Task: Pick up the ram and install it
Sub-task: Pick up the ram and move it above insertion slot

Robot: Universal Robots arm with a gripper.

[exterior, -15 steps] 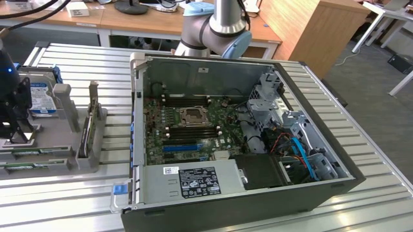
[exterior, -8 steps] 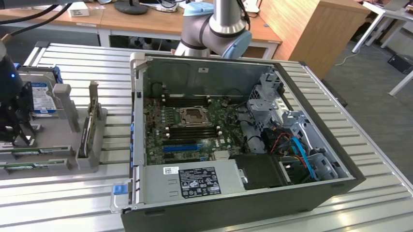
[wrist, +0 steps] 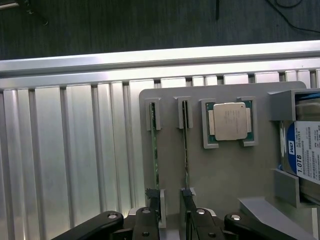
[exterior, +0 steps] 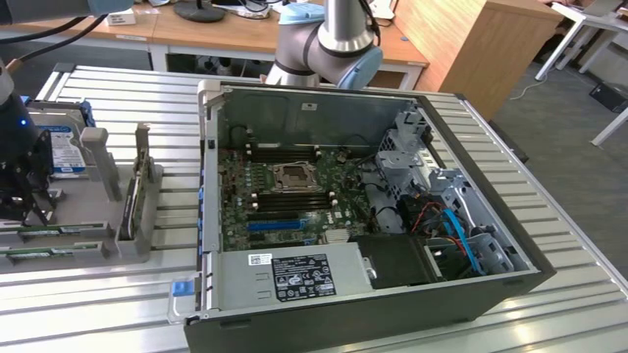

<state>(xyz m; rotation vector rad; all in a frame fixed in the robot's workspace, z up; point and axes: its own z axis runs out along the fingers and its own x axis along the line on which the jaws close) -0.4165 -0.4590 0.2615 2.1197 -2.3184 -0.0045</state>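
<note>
Just beneath the black two-fingered gripper (wrist: pixel 172 212), spread wide and gripping nothing: two thin green ram sticks (wrist: pixel 155 160), standing on edge in parallel slots of the flat grey fixture tray (wrist: pixel 225 170), long axes running straight out ahead of the fingers. Near ends hidden behind the fingertips. Unclear which stick lies between them.

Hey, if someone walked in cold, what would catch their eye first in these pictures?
The open computer case in the middle of the slatted table, its green circuit board bare. At the exterior view's left, a grey holder carries two memory sticks on edge, a processor chip and a hard drive, with the robot's hand open over it.
</note>
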